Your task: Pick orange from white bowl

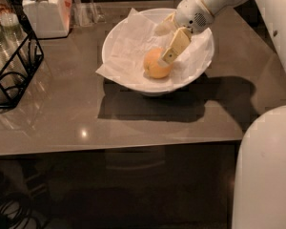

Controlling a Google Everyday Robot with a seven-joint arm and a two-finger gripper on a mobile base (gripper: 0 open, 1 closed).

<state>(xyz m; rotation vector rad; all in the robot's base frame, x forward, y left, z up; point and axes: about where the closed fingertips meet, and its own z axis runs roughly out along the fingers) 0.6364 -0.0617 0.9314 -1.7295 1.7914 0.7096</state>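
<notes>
At the surface's left edge stands a black wire rack point(12, 68), with a white lidded jar point(44, 11) by the far left corner; neither concerns me. The white bowl point(150, 88) sits toward the far edge, about mid-width, lined with crinkled paper point(126, 46). The orange point(155, 65) lies low in it, on the paper. My claw point(164, 44) hangs inside the bowl from the right, spread apart and holding nothing, its near finger point(175, 44) against the fruit's upper right. I judge the orange firm, light, smooth-skinned and apt to roll on loose paper. I'd take it across its widest girth, squeezing moderately and keeping the paper out.
</notes>
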